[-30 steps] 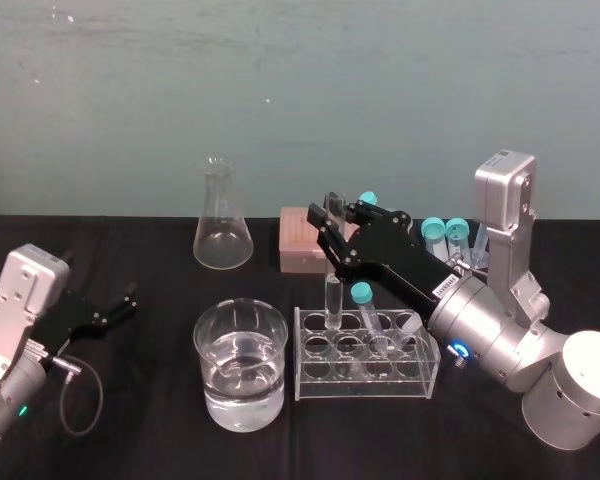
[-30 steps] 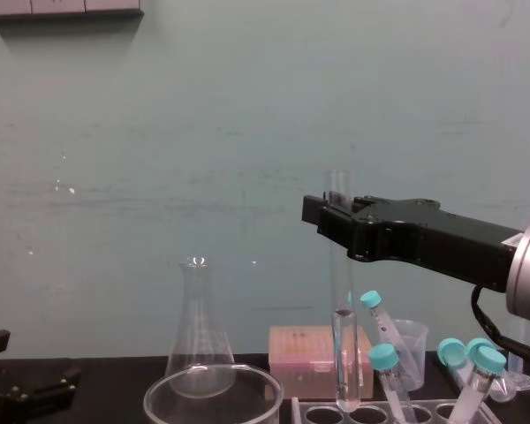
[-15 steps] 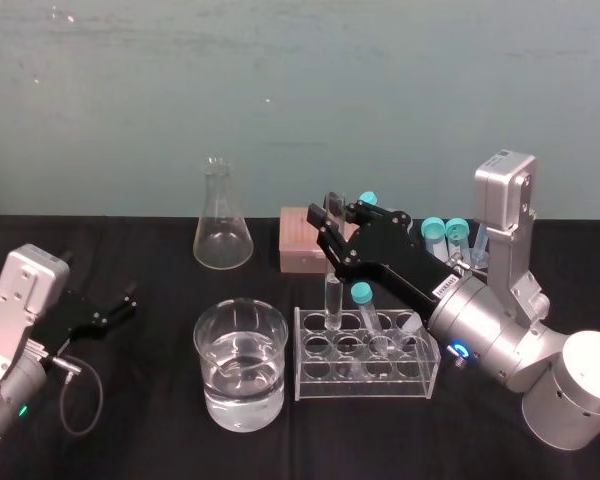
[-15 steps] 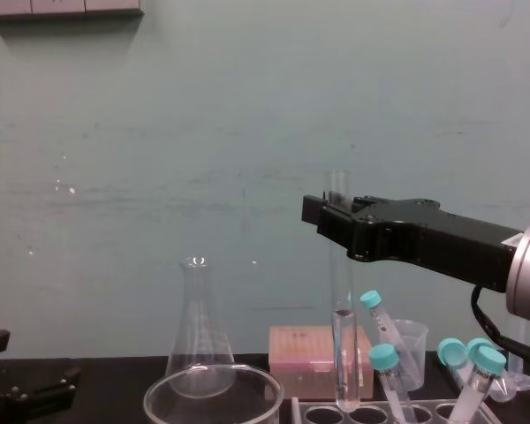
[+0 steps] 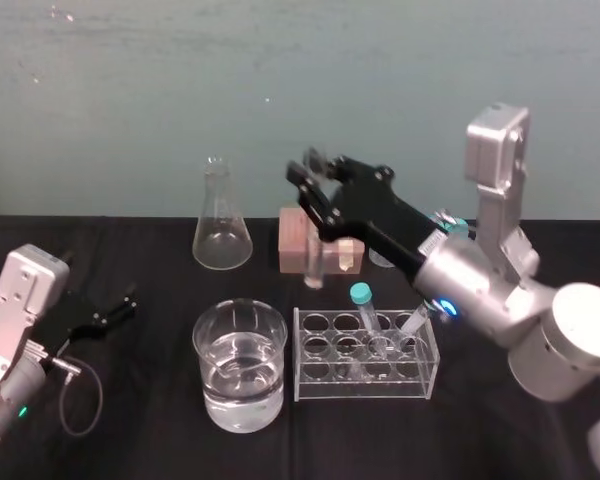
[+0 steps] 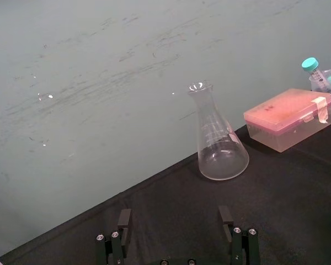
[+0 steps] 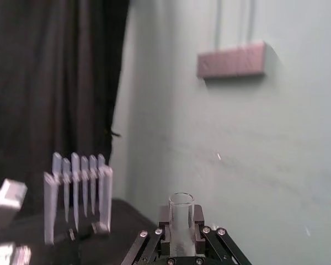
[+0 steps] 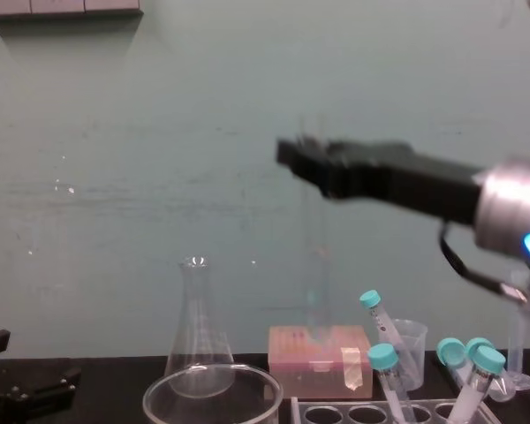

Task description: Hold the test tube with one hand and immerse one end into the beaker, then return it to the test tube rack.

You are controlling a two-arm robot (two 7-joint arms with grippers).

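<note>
We record a change of station. A second ago the tube point(image 5: 313, 266) stood with its rounded end in a hole at the left end of the rack point(image 5: 330, 386). It now hangs clear of the rack altogether, its lower end in front of the pink box point(image 5: 292, 238) in the head view. In the chest view the right gripper point(image 5: 312, 190) sits higher and further to the left than before.

We judge that extraction is complete and carriage to the beaker point(image 5: 208, 372) is under way. Immersion and return to the rack are both outstanding.

The right arm reaches in from the right with the forearm sloping up and leftward. Its fingers are closed on the upper part of the tube, which hangs near upright. In the right wrist view the open mouth stands just above the fingers.

The left gripper point(image 5: 120, 306) is parked low at the left of the table, fingers spread, holding nothing.

The beaker stands just beside the rack's left end and is part filled with clear liquid (the level looks ample for dipping). In our judgement the tube must travel further left and towards the robot before descending.
</note>
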